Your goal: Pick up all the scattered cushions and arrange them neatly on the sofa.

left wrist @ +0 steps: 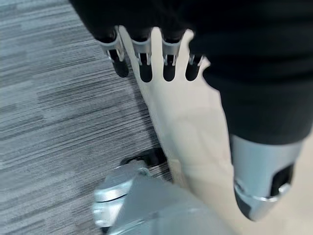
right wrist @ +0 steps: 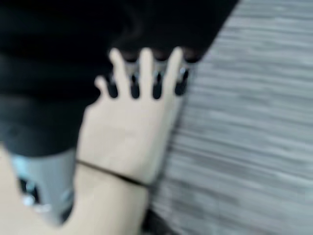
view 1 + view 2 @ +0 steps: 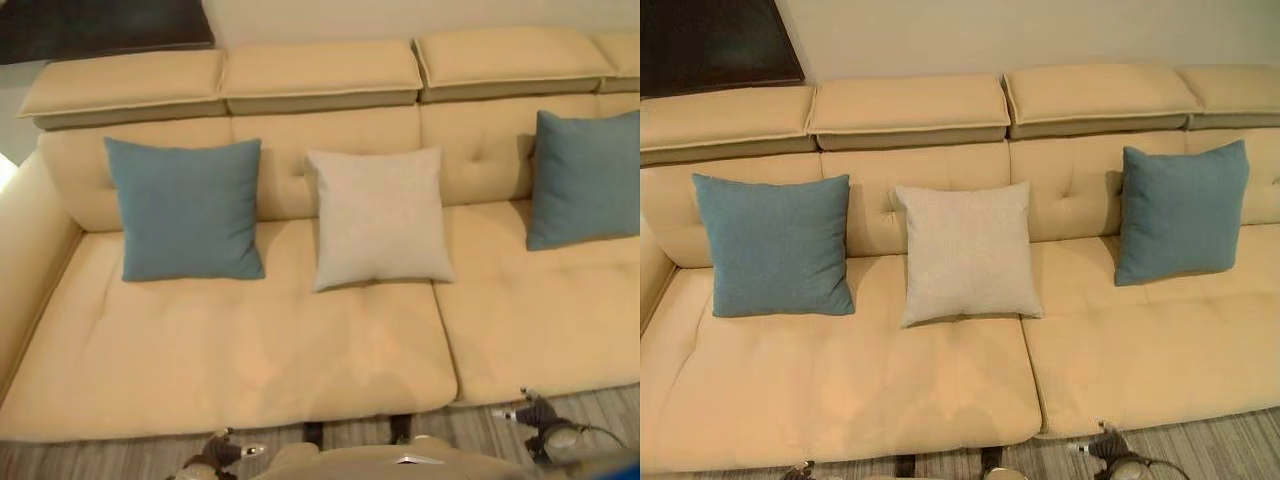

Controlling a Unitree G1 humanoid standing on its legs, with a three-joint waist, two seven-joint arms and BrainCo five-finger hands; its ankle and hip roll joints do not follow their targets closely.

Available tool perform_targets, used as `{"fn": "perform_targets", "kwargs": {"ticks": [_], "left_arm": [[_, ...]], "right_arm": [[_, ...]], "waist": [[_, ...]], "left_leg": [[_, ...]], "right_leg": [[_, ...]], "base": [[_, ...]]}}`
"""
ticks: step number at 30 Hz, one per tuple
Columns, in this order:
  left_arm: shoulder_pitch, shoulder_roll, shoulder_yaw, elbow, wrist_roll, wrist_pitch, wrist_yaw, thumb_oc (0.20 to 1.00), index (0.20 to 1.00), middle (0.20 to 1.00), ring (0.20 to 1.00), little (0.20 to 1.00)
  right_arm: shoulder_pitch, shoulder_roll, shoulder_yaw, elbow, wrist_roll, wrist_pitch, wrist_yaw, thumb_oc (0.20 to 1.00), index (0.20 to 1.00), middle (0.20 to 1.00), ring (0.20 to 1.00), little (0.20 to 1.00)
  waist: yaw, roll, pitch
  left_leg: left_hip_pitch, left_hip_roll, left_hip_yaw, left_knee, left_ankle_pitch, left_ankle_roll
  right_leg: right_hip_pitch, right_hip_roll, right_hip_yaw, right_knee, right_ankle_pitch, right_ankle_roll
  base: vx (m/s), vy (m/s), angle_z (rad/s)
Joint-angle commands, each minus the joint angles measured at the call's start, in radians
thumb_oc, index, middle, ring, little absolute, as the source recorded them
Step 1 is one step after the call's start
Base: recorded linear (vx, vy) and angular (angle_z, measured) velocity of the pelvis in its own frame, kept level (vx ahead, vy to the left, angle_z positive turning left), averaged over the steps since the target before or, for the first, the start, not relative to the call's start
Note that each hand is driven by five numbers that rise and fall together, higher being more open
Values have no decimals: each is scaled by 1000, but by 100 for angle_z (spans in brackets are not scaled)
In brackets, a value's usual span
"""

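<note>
Left hand [image 3: 222, 452] hangs low at the sofa's front edge, and its wrist view shows straight, relaxed fingers [image 1: 168, 63] with nothing in them, grey carpet [image 1: 58, 122] to one side and the cream seat edge running past them. Right hand [image 3: 545, 420] sits low on the other side, just off the seat's front corner; its wrist view gives the same story, fingers [image 2: 146, 81] extended and empty over the sofa edge and the carpet.

Moving up onto the sofa [image 3: 250, 360]: the broad cream seat lies bare at the front. Further back, three cushions stand leaning against the backrest. A teal cushion [image 3: 185, 210] on the left, upright. Just beside it, apart by a small gap, the beige cushion [image 3: 378, 218], tipped a touch forward at its base. Well apart to the right, a second teal cushion [image 3: 585, 180], also propped up.

No cushion lies on the carpet in the head views, so the tidying looks about done.

Should one need straightening, these look light, soft and squashy, with woven fabric that should grip well rather than slip. Nothing fragile. Best hold is probably a top corner or both side edges, since the middle would simply cave in.
</note>
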Motion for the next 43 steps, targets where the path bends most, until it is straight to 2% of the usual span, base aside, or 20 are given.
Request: {"fn": "perform_targets", "kwargs": {"ticks": [1, 14, 15, 16, 17, 19, 21, 23, 24, 26, 29, 31, 33, 34, 35, 36, 37, 40, 43], "left_arm": [[-40, 45, 41, 27, 15, 15, 23, 1000, 1000, 1000, 1000, 1000], [-52, 42, 20, 22, 19, 21, 20, 1000, 1000, 1000, 1000, 1000], [-99, 43, -24, -3, 9, 13, 24, 1000, 1000, 1000, 1000, 1000], [-121, 41, -32, -3, 6, 12, 26, 1000, 1000, 1000, 1000, 1000], [-117, 17, -28, 23, 15, 15, 28, 1000, 1000, 1000, 1000, 1000], [-112, 10, -33, 23, 22, 13, 27, 1000, 1000, 1000, 1000, 1000], [-113, -1, -42, 17, 26, 11, 24, 1000, 1000, 1000, 1000, 1000], [-118, -1, -46, 14, 24, 13, 26, 1000, 1000, 1000, 1000, 1000], [-129, -1, -56, 10, 22, 10, 27, 1000, 1000, 1000, 1000, 1000], [-137, 1, -62, 10, 33, 9, 27, 1000, 1000, 1000, 1000, 1000], [-151, 2, -61, 13, 29, 10, 36, 1000, 1000, 1000, 1000, 1000], [-152, 3, -57, 19, 34, 11, 39, 1000, 1000, 1000, 1000, 1000], [-154, 9, -52, 24, 32, 12, 43, 1000, 1000, 1000, 1000, 1000], [-160, 18, -51, 25, 34, 17, 45, 1000, 1000, 1000, 1000, 1000], [-155, 25, -42, 34, 30, 21, 46, 1000, 1000, 1000, 1000, 1000], [-151, 28, -39, 39, 33, 22, 47, 1000, 1000, 1000, 1000, 1000], [-142, 25, -36, 42, 23, 20, 48, 1000, 1000, 1000, 1000, 1000], [-131, 12, -17, 45, 1, 16, 48, 1000, 1000, 1000, 1000, 1000], [-130, 10, -17, 49, 3, 18, 47, 1000, 1000, 1000, 1000, 1000]], "right_arm": [[-35, -12, -11, 25, 26, 18, -29, 1000, 1000, 1000, 1000, 1000], [-39, -2, 9, 46, 44, 26, -30, 1000, 1000, 1000, 1000, 1000], [-72, -1, 37, 34, 58, 24, -38, 1000, 1000, 1000, 1000, 1000], [-90, -2, 48, 35, 63, 29, -42, 1000, 1000, 1000, 1000, 1000], [-98, -10, 30, 42, 71, 35, -42, 1000, 1000, 1000, 1000, 1000], [-97, -8, 30, 44, 69, 35, -39, 1000, 1000, 1000, 1000, 1000], [-90, -5, 24, 45, 66, 37, -33, 1000, 1000, 1000, 1000, 1000], [-91, -1, 20, 47, 69, 40, -36, 1000, 1000, 1000, 1000, 1000], [-97, 10, 17, 46, 72, 45, -33, 1000, 1000, 1000, 1000, 1000], [-99, 20, 20, 41, 69, 46, -31, 1000, 1000, 1000, 1000, 1000], [-115, 36, 28, 45, 56, 59, -34, 1000, 1000, 1000, 1000, 1000], [-119, 45, 35, 39, 46, 61, -33, 1000, 1000, 1000, 1000, 1000], [-131, 49, 40, 36, 40, 66, -32, 1000, 1000, 1000, 1000, 1000], [-130, 54, 46, 43, 42, 68, -33, 1000, 1000, 1000, 1000, 1000], [-114, 59, 46, 59, 53, 64, -32, 1000, 1000, 1000, 1000, 1000], [-108, 61, 42, 65, 61, 60, -33, 1000, 1000, 1000, 1000, 1000], [-105, 65, 39, 62, 61, 58, -37, 1000, 1000, 1000, 1000, 1000], [-99, 68, 46, 73, 62, 57, -42, 1000, 1000, 1000, 1000, 1000], [-94, 72, 48, 77, 69, 55, -42, 1000, 1000, 1000, 1000, 1000]], "waist": [[-5, -29, 23], [-5, -34, 23], [0, -44, 71], [11, -68, 108], [-6, -67, 93], [-16, -60, 85], [-34, -39, 70], [-37, -37, 71], [-43, -41, 75], [-43, -44, 78], [-29, -58, 108], [-23, -58, 119], [-23, -51, 132], [-18, -53, 139], [0, -45, 124], [10, -49, 105], [25, -56, 89], [29, -67, 55], [24, -68, 44]], "left_leg": [[50, -23, 28, 4, -45, -27], [57, -13, 32, 4, -48, -26], [-8, 10, 36, 35, -3, -48], [-75, -4, -1, 194, -62, -42], [-29, -10, -48, 339, -143, -35], [-1, -9, -54, 321, -144, -40], [64, -6, -50, 236, -175, -37], [63, -14, -48, 219, -167, -36], [77, -37, -43, 162, -190, -19], [92, -57, -36, 117, -193, -3], [69, -104, -53, 143, -203, 24], [66, -115, -49, 142, -200, 32], [48, -115, -39, 146, -186, 44], [24, -124, -36, 153, -173, 56], [14, -121, -36, 138, -152, 68], [7, -122, -31, 129, -141, 66], [5, -120, -21, 112, -132, 59], [14, -101, -3, 87, -120, 43], [36, -87, -1, 56, -103, 34]], "right_leg": [[102, -16, -5, 63, -146, 73], [117, -4, 8, 25, -135, 68], [101, 10, 0, 8, -139, 55], [66, -12, 1, 17, -111, 48], [6, -29, 17, 20, -73, 51], [-9, -31, 19, 27, -62, 52], [-27, -36, 9, 39, -53, 64], [-41, -45, 5, 48, -40, 68], [-70, -70, 7, 60, -11, 83], [-85, -89, 7, 56, 13, 97], [-114, -119, 9, 59, 43, 121], [-125, -136, -1, 54, 52, 134], [-150, -143, 6, 82, 38, 138], [-136, -136, 26, 133, 5, 126], [-83, -107, 48, 241, -68, 104], [-38, -98, 48, 240, -87, 104], [-3, -97, 34, 206, -89, 100], [51, -72, 37, 72, -75, 102], [77, -59, 34, 34, -72, 97]], "base": [[-17, -18, -20], [-72, -25, -4], [-726, -188, 9], [-965, -20, 22], [-633, 158, 18], [-202, 171, 3], [-89, 169, -28], [-140, 153, 21], [-197, 203, 24], [-233, 239, 1], [-233, 180, -19], [-226, 145, -41], [-296, 127, -57], [-430, 128, -41], [-363, 83, -31], [-213, -31, -13], [-52, -133, -13], [0, -154, -39], [16, -87, -1]]}}
